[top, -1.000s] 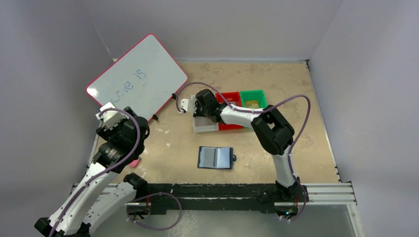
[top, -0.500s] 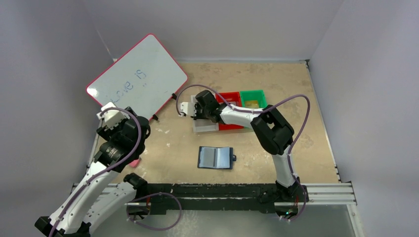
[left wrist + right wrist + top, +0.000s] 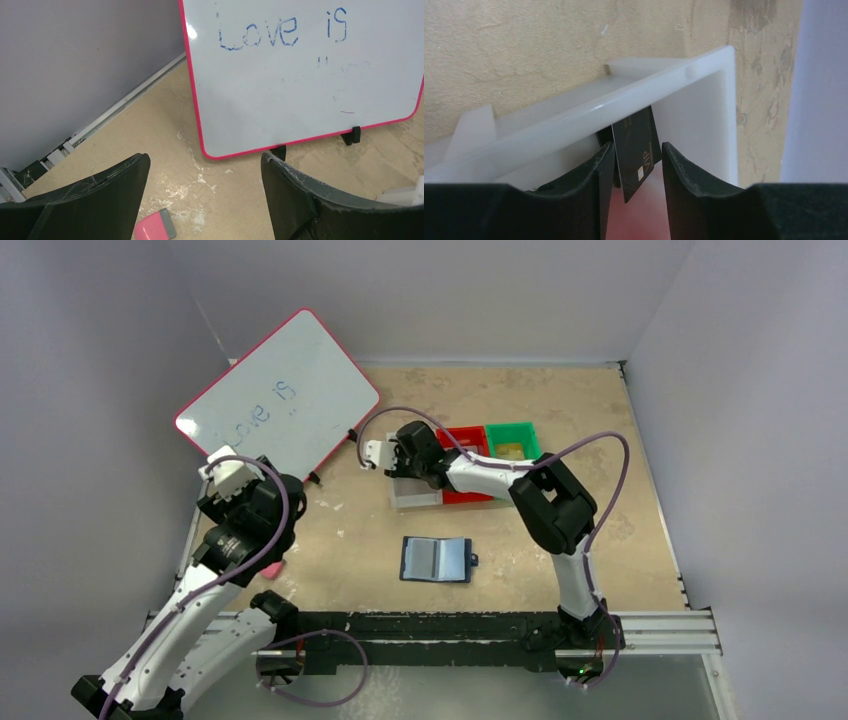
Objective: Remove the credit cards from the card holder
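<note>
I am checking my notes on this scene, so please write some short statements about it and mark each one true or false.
1. The card holder lies open on the table. True.
2. The right gripper is over the green bin. False: it is at the white bin.
3. A black card is between the right gripper's fingers. True.
4. The left gripper holds the pink eraser. False: it is open and empty; the eraser lies on the table below it.
5. The whiteboard is blank. False: it reads "Love is".
</note>
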### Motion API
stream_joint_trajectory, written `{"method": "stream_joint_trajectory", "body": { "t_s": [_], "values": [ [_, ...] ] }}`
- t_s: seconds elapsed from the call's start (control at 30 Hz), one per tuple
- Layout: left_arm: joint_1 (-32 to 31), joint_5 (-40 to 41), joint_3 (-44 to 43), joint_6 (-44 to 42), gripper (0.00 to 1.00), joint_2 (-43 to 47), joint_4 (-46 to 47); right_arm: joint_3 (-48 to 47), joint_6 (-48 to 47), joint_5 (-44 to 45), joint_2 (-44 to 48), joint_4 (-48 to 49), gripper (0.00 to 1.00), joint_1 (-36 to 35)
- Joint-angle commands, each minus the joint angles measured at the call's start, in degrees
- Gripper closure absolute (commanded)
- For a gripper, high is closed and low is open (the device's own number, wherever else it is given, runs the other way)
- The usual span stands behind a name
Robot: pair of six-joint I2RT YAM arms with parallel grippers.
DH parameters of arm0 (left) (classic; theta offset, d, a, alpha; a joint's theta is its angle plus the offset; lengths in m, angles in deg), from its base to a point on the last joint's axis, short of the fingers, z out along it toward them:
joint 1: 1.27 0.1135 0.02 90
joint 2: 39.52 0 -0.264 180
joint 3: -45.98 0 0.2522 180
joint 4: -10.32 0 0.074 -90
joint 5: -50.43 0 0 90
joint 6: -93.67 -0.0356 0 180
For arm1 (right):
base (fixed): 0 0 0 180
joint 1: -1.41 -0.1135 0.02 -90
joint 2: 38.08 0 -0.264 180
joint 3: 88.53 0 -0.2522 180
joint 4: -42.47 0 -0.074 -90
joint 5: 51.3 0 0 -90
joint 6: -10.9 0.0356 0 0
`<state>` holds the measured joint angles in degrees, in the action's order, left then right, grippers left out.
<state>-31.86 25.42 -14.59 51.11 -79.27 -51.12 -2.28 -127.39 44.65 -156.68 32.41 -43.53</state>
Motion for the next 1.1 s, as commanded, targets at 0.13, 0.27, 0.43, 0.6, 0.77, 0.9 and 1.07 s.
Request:
{"method": "stream_joint_trajectory", "body": {
  "t_s": [0.13, 0.27, 0.43, 0.6, 0.77, 0.9, 1.07],
  "values": [
    [0.3, 1.0, -1.6, 0.4, 0.18, -0.9, 0.5, 2.6, 0.6, 1.6, 5.3, 7.3, 0.53, 0.2],
    [0.3, 0.8, -1.8, 0.2, 0.18, -1.3, 0.6, 2.7, -0.2, 1.7, 5.0, 6.7, 0.53, 0.2],
    [0.3, 1.1, -1.7, 0.3, 0.18, -1.3, 0.4, -1.0, 14.2, 0.9, 6.2, 6.0, 0.64, 0.5],
    [0.3, 1.5, -1.9, 0.7, 0.18, -0.9, 0.0, -5.2, 42.9, 4.5, 6.8, -1.0, 0.72, 0.8],
    [0.3, 1.9, -1.9, 0.7, 0.18, -0.4, 0.0, -6.4, 62.2, -2.9, 8.0, -9.0, 0.89, 1.9],
    [0.3, 1.8, -1.7, 0.9, 0.18, -0.2, 0.1, -5.6, 70.1, -2.1, 8.0, -11.0, 0.92, 1.9],
    [0.3, 1.7, -1.8, 0.7, 0.19, -0.5, 0.0, -8.8, 73.7, 1.6, 3.9, -15.7, 0.97, 1.9]
  ]
}}
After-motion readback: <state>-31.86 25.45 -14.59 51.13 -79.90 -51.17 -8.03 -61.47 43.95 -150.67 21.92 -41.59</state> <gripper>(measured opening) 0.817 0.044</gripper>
